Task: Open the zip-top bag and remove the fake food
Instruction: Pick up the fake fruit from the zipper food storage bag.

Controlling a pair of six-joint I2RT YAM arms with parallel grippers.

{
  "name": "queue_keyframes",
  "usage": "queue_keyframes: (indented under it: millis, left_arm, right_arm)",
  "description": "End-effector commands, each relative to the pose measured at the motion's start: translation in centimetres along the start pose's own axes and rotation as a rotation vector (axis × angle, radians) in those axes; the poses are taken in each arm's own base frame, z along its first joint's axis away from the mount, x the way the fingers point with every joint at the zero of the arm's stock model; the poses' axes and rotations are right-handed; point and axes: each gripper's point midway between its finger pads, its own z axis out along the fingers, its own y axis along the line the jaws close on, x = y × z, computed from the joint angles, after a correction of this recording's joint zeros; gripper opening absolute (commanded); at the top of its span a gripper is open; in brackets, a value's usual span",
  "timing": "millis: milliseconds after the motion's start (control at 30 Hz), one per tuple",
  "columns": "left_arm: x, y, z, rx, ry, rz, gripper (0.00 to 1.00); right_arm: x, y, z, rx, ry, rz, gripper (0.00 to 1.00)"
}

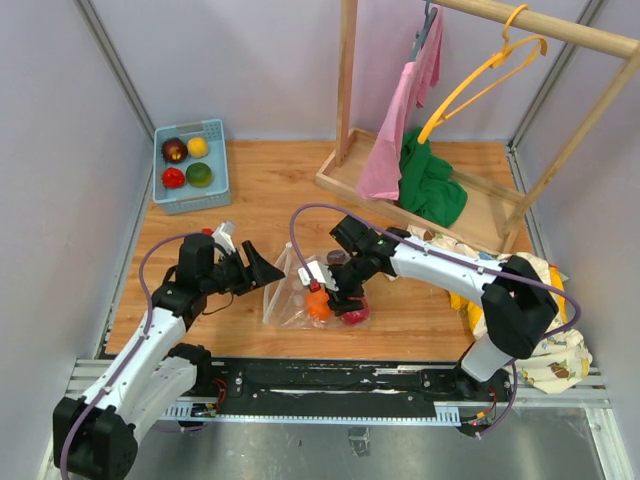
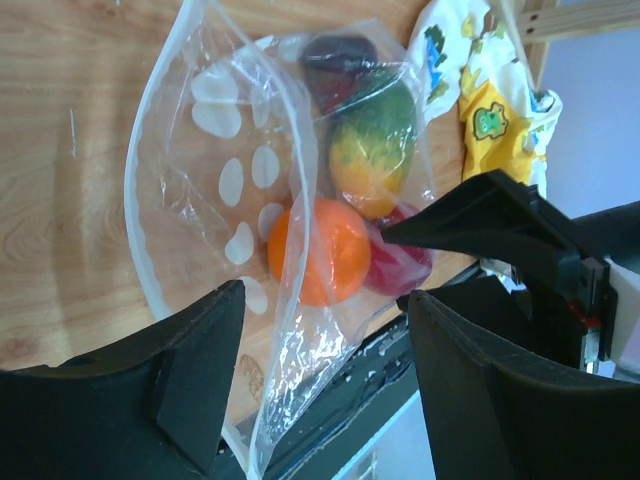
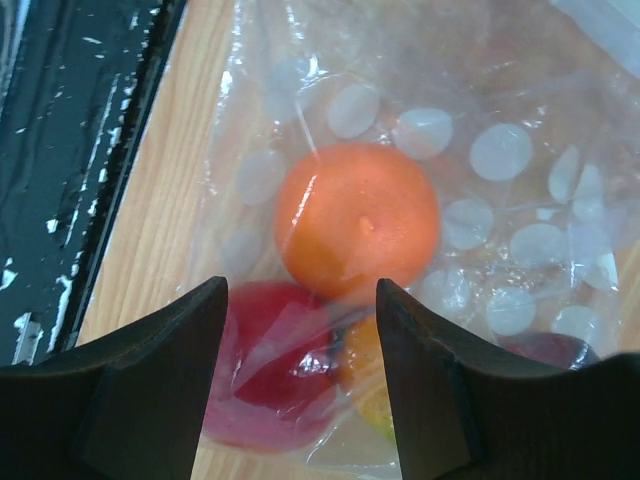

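Left gripper [image 2: 320, 290] has jaws wide apart, only loose edge of zip-top bag [image 2: 200, 200] betw. them, nothing clamped. Right gripper [image 3: 300, 283] also apart, empty, just above bag at near-centre of table [image 1: 270, 190]; fake food [image 3: 357, 220] is inside bag.

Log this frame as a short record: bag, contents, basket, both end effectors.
bag: clear zip-top bag on the wooden table
inside bag: orange fruit, red fruit, yellow-green fruit, dark purple piece
basket: blue basket, far left, four fake foods in it
left end effector: open, bag edge between its fingers
right end effector: open, above the orange fruit
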Motion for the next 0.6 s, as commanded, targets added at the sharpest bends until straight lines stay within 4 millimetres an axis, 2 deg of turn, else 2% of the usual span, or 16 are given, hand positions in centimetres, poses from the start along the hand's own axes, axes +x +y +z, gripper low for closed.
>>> queue_keyframes:
  millis: [0, 133, 167, 233, 333, 467, 567]
  left_arm:
    - [1.2, 0.4, 0.8, 0.004, 0.049, -0.015, 0.69]
    - [2.7, 0.5, 1.7, 0.051, 0.110, -0.028, 0.54]
    - [3.0, 0.5, 1.9, 0.067, 0.123, -0.038, 0.48]
    - [3.6, 0.3, 2.2, 0.097, 0.138, -0.054, 0.33]
    - [4.2, 0.1, 2.7, 0.127, 0.158, -0.068, 0.17]
    - [5.0, -0.7, 3.2, 0.163, 0.183, -0.065, 0.06]
    - [5.7, -1.3, 3.7, 0.188, 0.205, -0.058, 0.04]
  right_arm:
    - [0.2, -1.5, 0.7, 0.099, 0.048, 0.021, 0.62]
    - [1.5, -2.0, 0.6, 0.142, 0.103, 0.030, 0.59]
    - [1.8, -2.2, 0.4, 0.156, 0.121, 0.029, 0.57]
    - [2.6, -2.6, 0.1, 0.184, 0.160, 0.027, 0.52]
    - [3.4, -3.3, -0.5, 0.220, 0.201, 0.030, 0.40]
    - [4.5, -4.9, -1.7, 0.277, 0.236, 0.061, 0.18]
    - [5.1, -6.0, -2.6, 0.318, 0.261, 0.078, 0.09]
